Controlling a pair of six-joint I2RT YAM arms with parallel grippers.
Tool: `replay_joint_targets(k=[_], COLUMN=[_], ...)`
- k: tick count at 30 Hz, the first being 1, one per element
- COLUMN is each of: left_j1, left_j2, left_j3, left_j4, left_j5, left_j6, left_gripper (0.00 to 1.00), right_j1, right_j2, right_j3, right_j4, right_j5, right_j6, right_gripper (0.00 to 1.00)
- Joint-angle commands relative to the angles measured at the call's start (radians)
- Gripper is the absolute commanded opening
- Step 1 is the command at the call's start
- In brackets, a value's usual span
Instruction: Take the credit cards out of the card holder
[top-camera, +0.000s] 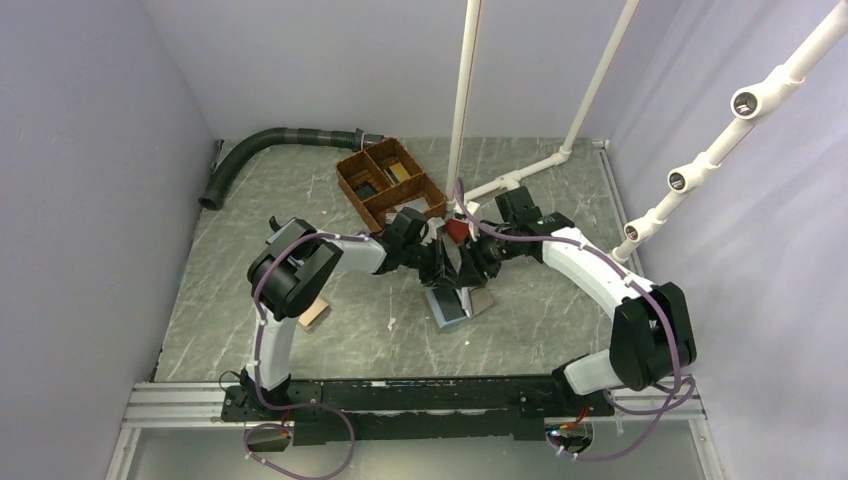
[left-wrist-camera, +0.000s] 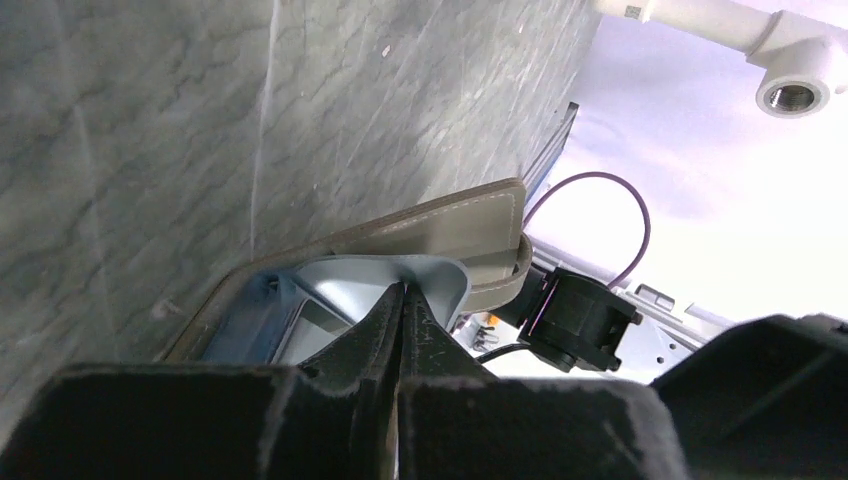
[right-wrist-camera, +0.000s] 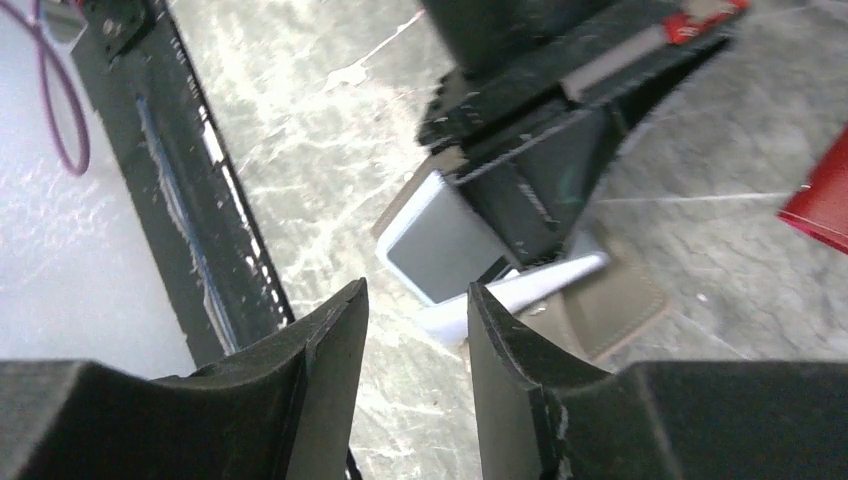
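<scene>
Card holder (left-wrist-camera: 462, 215) (taupe outside, pale blue inside) sits pinched in left gripper (left-wrist-camera: 400, 292); right gripper (right-wrist-camera: 418, 300) hangs parted.

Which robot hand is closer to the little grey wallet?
Left. The left gripper is pinched shut on the card holder, gripping its blue inside. The right gripper hangs open just short of it.

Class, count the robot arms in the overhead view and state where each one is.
2. The left arm reaches in from the left and the right arm from the right, meeting above the card holder near the middle. None appears hidden.
</scene>
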Motion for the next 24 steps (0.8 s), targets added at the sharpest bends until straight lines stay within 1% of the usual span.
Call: replay_joint_targets(k=[1, 4, 6, 10, 13, 20, 22, 24], left_j1=[-0.018, -0.023, -0.026, -0.027, -0.028, -0.027, -0.026, -0.025], left_j2=[0.036, 0.051, 0.053, 0.042, 0.027, -0.031, -0.058, -0.092], left_j3=[0.065, 0.076, 0.076, 0.059, 0.045, 0.005, -0.007, -0.016], left_j4=[-0.006, -0.006, -0.006, -0.003, -0.009, -0.039, -0.06, -0.083], left_j5=[0.061, 0.07, 0.071, 0.059, 0.043, -0.014, -0.04, -0.06], left_j6=[0.017, 0.012, 0.009, 0.002, 0.002, 0.008, 0.019, 0.033], left_gripper=[0.07, 0.08, 0.08, 0.09, 0.1, 0.14, 0.18, 0.23], right_j1=[0.029, 0.092, 0.111, 0.109, 0.087, 0.049, 0.041, 0.035], right_j2=[-0.028, -0.029, -0.02, 0.034, 0.053, 0.066, 0.071, 0.081], right_j3=[-0.047, -0.066, -0.08, -0.1, -0.115, -0.112, -0.114, -0.114], right_j4=[-0.056, -0.04, -0.013, 0.027, 0.061, 0.082, 0.086, 0.083], right_j5=[-0.128, -0.066, 0.001, 0.166, 0.241, 0.348, 0.355, 0.328], right_j6=[-0.137, -0.148, -0.127, -0.093, -0.054, -0.01, -0.002, -0.001], right_gripper=[0.43, 0.38, 0.3, 0.14, 0.08, 0.03, 0.02, 0.02])
